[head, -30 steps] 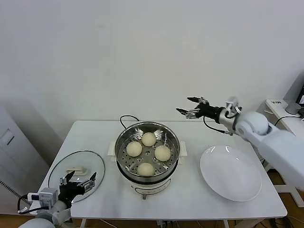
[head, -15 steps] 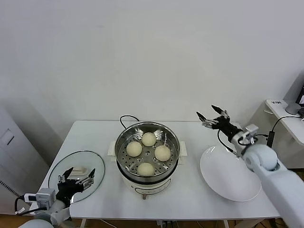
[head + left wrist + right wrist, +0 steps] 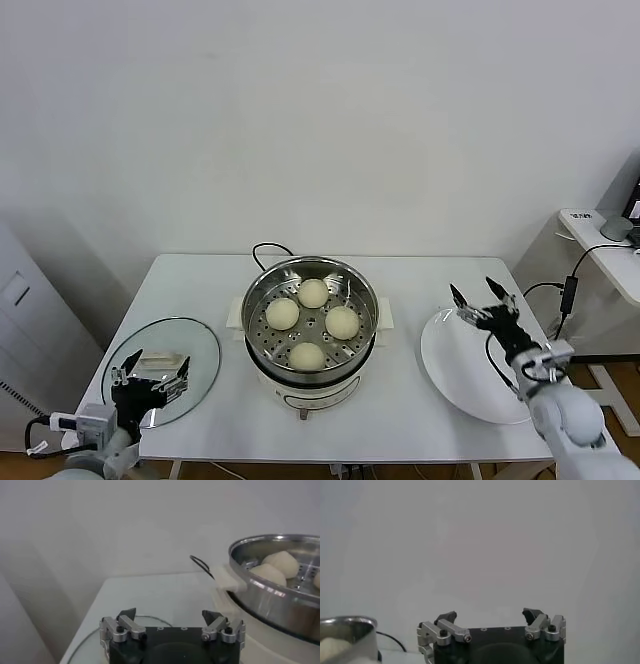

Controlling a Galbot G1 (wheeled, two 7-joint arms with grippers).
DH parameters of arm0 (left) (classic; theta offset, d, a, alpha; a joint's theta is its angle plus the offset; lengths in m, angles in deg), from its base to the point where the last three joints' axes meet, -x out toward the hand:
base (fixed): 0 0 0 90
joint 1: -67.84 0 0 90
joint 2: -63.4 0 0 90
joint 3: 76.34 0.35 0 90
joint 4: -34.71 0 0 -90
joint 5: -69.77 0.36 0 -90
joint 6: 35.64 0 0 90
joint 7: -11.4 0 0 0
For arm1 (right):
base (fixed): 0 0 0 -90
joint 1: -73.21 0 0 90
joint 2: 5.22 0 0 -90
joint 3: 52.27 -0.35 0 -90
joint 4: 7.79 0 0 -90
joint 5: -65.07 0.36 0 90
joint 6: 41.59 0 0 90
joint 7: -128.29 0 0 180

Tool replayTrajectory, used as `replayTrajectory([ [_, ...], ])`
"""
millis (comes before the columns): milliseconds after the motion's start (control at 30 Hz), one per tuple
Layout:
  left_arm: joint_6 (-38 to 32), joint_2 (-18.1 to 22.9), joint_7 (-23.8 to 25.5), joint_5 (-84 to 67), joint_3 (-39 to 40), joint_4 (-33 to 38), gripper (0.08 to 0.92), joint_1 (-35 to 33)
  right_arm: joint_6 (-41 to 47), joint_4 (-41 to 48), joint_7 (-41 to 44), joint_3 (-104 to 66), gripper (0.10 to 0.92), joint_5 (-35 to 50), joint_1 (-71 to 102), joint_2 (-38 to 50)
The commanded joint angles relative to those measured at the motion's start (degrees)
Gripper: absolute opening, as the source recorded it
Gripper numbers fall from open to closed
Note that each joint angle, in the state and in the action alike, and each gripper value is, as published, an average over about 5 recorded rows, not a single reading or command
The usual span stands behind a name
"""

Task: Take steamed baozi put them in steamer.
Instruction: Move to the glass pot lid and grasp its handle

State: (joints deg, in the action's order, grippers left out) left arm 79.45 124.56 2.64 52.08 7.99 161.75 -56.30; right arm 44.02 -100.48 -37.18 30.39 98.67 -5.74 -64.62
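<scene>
Head view: I count four steamed baozi (image 3: 312, 320) in the steamer (image 3: 311, 371), mid-table. Right gripper (image 3: 483, 304) over plate (image 3: 470, 375), wide open, empty. Left gripper (image 3: 148, 381) over glass lid (image 3: 200, 345), likewise.
Left wrist view: fingers (image 3: 126, 614) spread; steamer (image 3: 280, 597) beside.
Right wrist view: fingers (image 3: 534, 614) spread, nothing held.

— Any writing on the steamer (image 3: 311, 325), a brand or a dial number?

— None that can be read. Its white base shows no legible mark in the head view, and the left wrist view shows only bare metal rim.

— The plate (image 3: 482, 372) or the glass lid (image 3: 165, 365)?

— Both plain, no print.

— The side desk (image 3: 600, 235) at the far right has something dark on a pale surface.

— Too small to tell whether it is lettering. No readable text, label or number anywhere.
</scene>
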Motion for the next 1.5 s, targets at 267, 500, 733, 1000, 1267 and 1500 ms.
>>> replayTrajectory([
  [267, -24.44, 2.56, 3.21, 65.69, 0.36, -17.41, 0.823, -1.11, -1.45, 0.81, 0.56, -9.33, 0.823, -5.53, 8.73, -7.22],
  [500, -33.0, 5.18, 0.59, 83.86, -1.39, -27.2, 0.823, 4.07, -1.35, 1.2, 0.47, -9.29, 0.823, -6.04, 8.36, -8.26],
  [733, -37.84, 7.39, -3.82, 96.41, -3.74, -33.07, 0.823, 8.09, -1.34, 1.53, 0.57, -9.19, 0.823, -5.83, 8.23, -8.74],
  [1000, -39.8, 8.13, -7.92, 101.77, -5.61, -37.51, 0.823, 11.78, -1.41, 2.0, 0.81, -8.64, 0.823, -6.79, 7.73, -9.54],
  [1267, -39.85, 8.33, -8.65, 101.91, -6.07, -40.47, 0.823, 14.92, -1.78, 2.71, 1.59, -8.77, 0.823, -7.2, 7.65, -9.8],
  [1500, -39.67, 8.29, -8.54, 102.07, -5.66, -42.78, 0.823, 17.5, -2.08, 3.43, 2.09, -9.23, 0.823, -7.32, 7.78, -10.06],
])
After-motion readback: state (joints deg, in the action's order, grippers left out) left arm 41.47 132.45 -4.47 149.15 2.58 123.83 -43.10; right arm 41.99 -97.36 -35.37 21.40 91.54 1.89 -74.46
